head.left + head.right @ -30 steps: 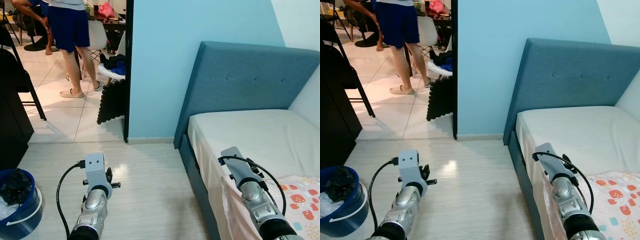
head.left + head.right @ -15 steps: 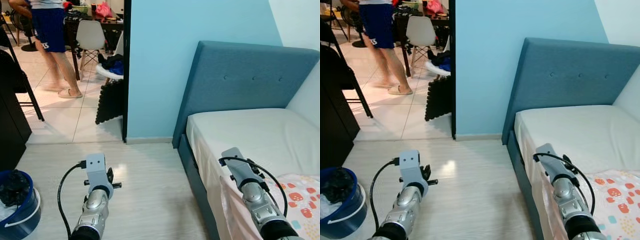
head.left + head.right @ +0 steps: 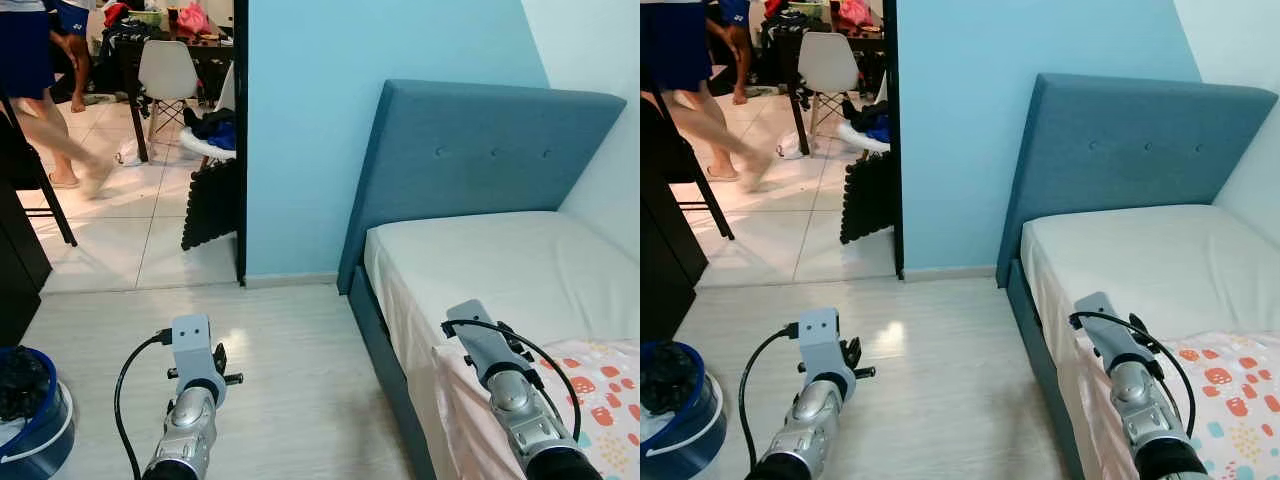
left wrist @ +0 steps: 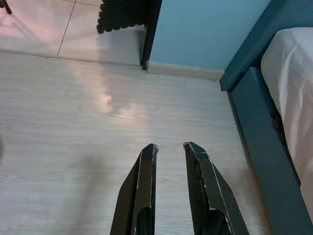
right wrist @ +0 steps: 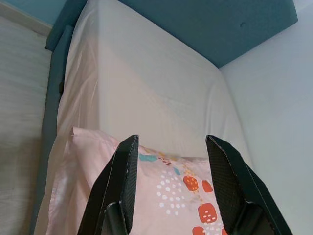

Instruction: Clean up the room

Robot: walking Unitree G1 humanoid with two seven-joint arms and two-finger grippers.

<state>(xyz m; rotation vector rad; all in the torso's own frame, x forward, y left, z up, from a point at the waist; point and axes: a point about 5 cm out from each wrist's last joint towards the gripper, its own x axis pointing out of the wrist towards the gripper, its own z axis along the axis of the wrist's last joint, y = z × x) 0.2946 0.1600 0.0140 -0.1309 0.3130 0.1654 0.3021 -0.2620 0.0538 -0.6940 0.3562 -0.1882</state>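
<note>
Over patterned blanket (image 5: 171,196), right gripper (image 5: 171,147) jaws apart, left gripper (image 4: 171,147) above floor (image 4: 73,147)

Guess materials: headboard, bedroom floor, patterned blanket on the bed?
Headboard: teal woven fabric over padding, judging by the matte surface and button tufts. Bedroom floor: pale wood-look planks, probably laminate or vinyl, with visible grain lines and a soft sheen. Patterned blanket: thin soft cloth, likely cotton, draping limply over the mattress edge.

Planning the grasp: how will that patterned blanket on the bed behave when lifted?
The patterned blanket is probably floppy: its edge drapes over the mattress side. Likely light, so it would sag and trail from the open right claw above it.
</note>
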